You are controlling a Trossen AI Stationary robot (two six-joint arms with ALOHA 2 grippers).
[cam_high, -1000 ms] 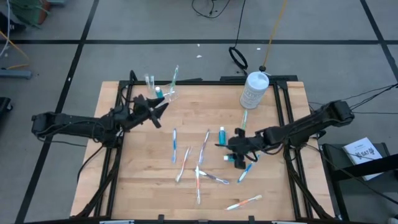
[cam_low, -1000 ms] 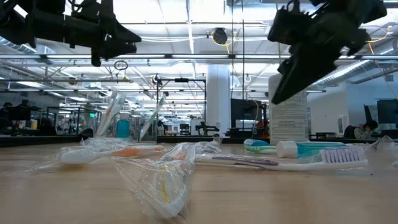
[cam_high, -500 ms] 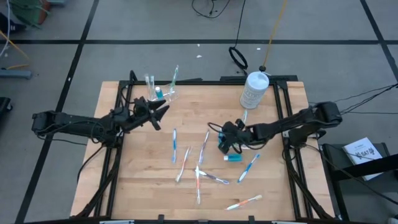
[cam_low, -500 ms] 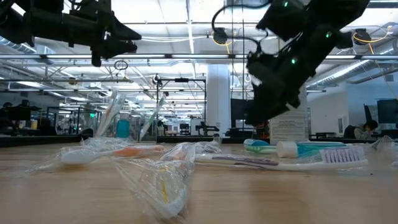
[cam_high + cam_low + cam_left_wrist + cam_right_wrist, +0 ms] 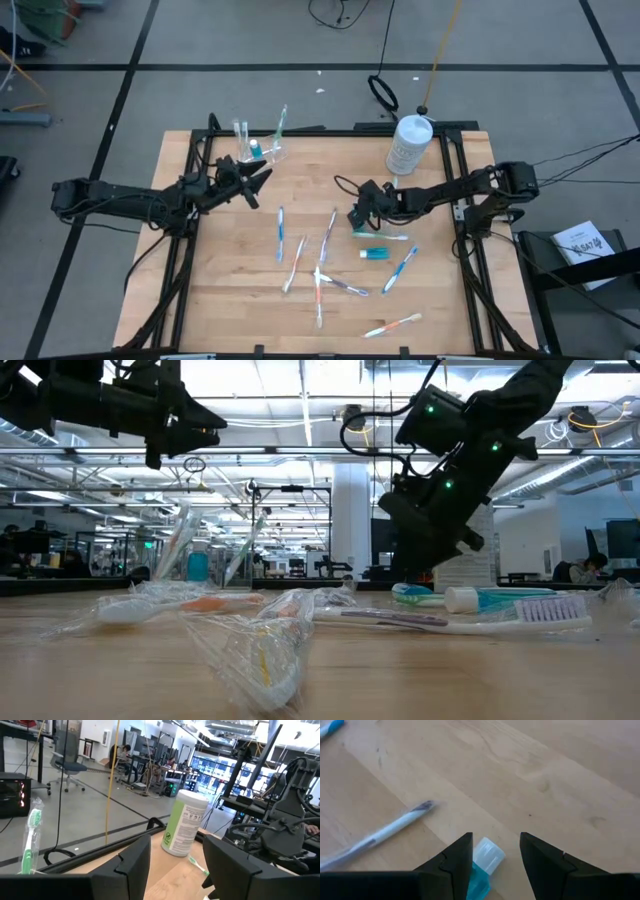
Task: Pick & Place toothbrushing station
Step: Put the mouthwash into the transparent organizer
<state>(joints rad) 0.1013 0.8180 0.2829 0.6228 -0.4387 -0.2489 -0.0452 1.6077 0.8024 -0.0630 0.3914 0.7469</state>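
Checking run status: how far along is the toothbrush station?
Done: the clear cup at the table's far left holds a few brushes and a teal tube. In hand: right gripper sits with open fingers straddling a teal toothpaste tube, not lifted. Left gripper waits open by the cup. Left: loose toothbrushes mid-table.

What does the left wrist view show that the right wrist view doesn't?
Only the left wrist view shows the large white bottle, a green toothbrush standing up, and the room behind. Only the right wrist view shows a teal toothpaste tube between the right gripper's open jaws, plus a pale toothbrush. Both show the wooden table.
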